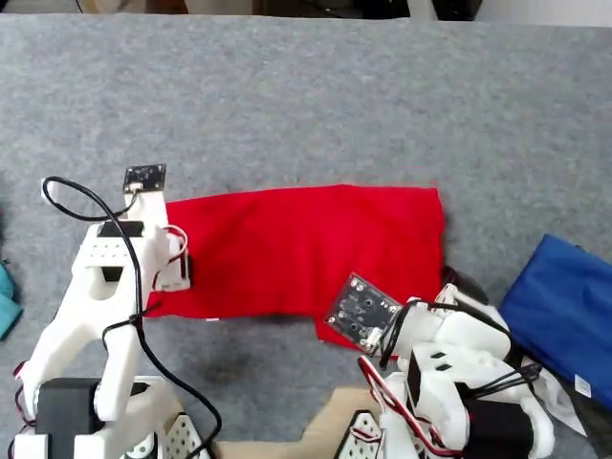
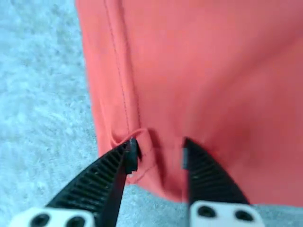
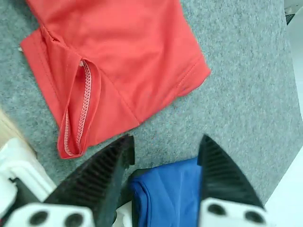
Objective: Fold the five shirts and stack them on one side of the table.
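Observation:
A red shirt (image 1: 306,251) lies flat in the middle of the grey table as a wide folded rectangle. My left gripper (image 1: 176,270) is at its left end. In the left wrist view this gripper (image 2: 158,153) is open, its black fingertips (image 2: 129,155) resting on the red shirt (image 2: 203,85) at a stitched hem near a corner. My right gripper (image 3: 165,146) is open and holds nothing; it hovers over bare table between the red shirt's (image 3: 118,61) corner, where a sleeve or collar opening shows, and a blue shirt (image 3: 170,194). The right arm (image 1: 449,363) sits at the red shirt's front right corner.
The blue shirt (image 1: 562,316) lies at the table's right edge, close to the right arm. A teal cloth (image 1: 6,298) pokes in at the left edge. Grey table (image 1: 306,105) stretches beyond the red shirt. A cardboard piece (image 1: 316,442) lies between the arm bases.

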### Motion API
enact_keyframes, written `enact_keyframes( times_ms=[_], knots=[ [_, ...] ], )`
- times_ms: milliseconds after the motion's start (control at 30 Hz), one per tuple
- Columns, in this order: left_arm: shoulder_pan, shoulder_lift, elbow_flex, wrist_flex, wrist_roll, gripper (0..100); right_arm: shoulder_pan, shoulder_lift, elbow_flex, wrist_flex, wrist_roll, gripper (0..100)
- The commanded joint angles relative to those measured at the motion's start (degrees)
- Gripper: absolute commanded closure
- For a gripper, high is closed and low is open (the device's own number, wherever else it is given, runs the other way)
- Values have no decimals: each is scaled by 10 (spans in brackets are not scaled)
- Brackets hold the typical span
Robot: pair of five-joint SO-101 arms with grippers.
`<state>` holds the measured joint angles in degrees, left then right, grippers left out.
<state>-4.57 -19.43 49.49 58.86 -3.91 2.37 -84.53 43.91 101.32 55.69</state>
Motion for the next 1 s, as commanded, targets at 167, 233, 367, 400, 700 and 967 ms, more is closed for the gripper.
enact_keyframes(
  times_ms=[167, 233, 367, 400, 700, 967],
  knots=[
    [-53, -19, -191, 136, -7, 757, 7, 14, -25, -30, 14, 868],
    [-76, -19, -244, 151, -37, 757, 7, 42, -26, -56, 20, 951],
    [-70, -10, -298, 135, 21, 780, 7, 151, -27, -158, 5, 986],
    [-59, -4, -298, 115, 54, 813, 7, 188, -26, -195, -9, 986],
    [-4, 173, -262, -61, 137, 981, 36, 559, -153, -367, -178, 986],
    [-18, 342, -329, -108, 137, 981, 53, 871, -320, -370, -243, 986]
  ],
)
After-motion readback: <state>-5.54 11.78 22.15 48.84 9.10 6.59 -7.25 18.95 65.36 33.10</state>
